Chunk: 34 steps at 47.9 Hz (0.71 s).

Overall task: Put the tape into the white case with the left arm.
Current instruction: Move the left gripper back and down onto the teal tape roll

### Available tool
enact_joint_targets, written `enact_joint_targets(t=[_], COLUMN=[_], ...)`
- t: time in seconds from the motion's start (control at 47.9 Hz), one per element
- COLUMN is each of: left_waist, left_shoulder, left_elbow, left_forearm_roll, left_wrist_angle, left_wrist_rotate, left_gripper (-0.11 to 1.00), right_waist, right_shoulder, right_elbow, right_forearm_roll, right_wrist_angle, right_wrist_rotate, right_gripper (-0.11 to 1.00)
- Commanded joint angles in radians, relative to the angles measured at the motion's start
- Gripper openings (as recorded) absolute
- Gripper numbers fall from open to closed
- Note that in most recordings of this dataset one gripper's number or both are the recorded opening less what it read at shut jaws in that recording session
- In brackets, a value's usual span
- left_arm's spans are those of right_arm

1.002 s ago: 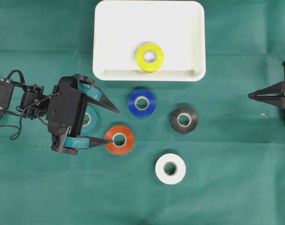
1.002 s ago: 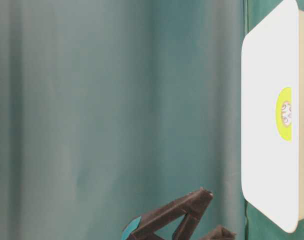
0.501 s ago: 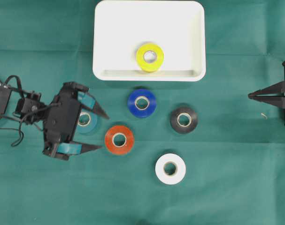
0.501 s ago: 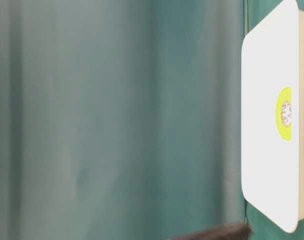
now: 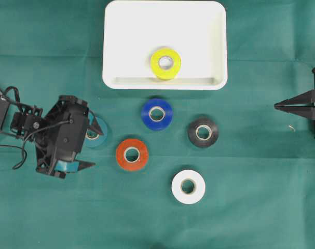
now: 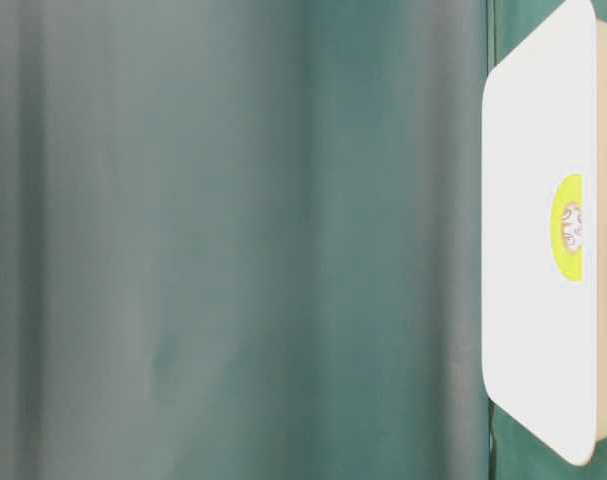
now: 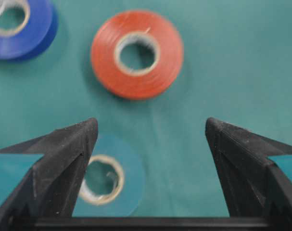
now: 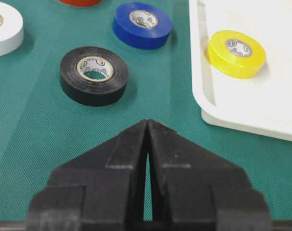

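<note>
Left pincer [image 5: 90, 144]: jaws spread wide, empty, over the teal tape roll [image 7: 114, 179]. Right pincer [image 8: 147, 129]: closed, empty. White case [image 5: 115, 36] holds the yellow tape roll [image 5: 165, 63]; the other rolls lie outside it.

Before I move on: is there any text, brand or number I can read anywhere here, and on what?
None is legible.
Black tape roll: dark print on the cardboard core, too small to read.
Blue tape roll: print on the core, too blurred to read.
Yellow tape roll in the white case: grey marks on the core, unreadable.
White case, green cloth, both end effectors: no text seen.
</note>
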Motion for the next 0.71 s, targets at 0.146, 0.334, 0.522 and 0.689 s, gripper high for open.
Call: enact_joint_targets(t=[0.146,0.334,0.522,0.689], left_waist=[0.058,0.086,0.115,0.144], left_shoulder=[0.017,0.058,0.12,0.161], left_elbow=[0.009,0.017,0.023,0.023], left_forearm_roll=[0.0,0.002,0.003,0.005], left_wrist_angle=[-0.008,-0.017,-0.017,-0.017], left_wrist_rotate=[-0.002,-0.002,0.0,0.002], left_gripper=[0.92,0.92,0.92,0.92], right_waist=[-0.002,-0.002,-0.002,-0.002], right_shoulder=[0.008,0.006,0.006,0.008], right_elbow=[-0.011,-0.011,-0.011,-0.011], right_forearm_roll=[-0.002,-0.002,-0.002,-0.002], right_wrist_angle=[-0.011,-0.011,-0.011,-0.011], right_wrist_rotate=[-0.002,-0.002,-0.002,-0.002], right_gripper=[-0.09,-0.09,-0.09,-0.09])
